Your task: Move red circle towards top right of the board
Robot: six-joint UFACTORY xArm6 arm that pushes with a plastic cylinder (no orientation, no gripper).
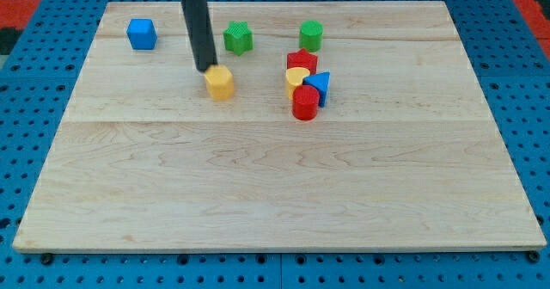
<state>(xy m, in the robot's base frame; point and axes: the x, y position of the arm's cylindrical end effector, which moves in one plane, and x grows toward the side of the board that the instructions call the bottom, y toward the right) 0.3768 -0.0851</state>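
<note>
1. Rod (198, 27): upper end cut off by view's top edge.
2. Red star (302, 60): lower part hidden behind yellow block (296, 76), shape unclear.
3. Blue triangle (319, 86): left side covered by red circle (305, 102).
4. My tip (207, 69): touching yellow hexagon (221, 83)? Can't tell.

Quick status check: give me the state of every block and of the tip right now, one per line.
red circle: upright, at the bottom of a tight cluster, right of centre.
blue triangle: against the red circle's right.
yellow heart: in the cluster, above the red circle.
red star: top of the cluster.
green circle: apart, above the cluster.
green star: apart.
blue cube: alone, top left.
yellow hexagon: beside my tip.
my tip: at the yellow hexagon's upper left, far from the red circle.
</note>
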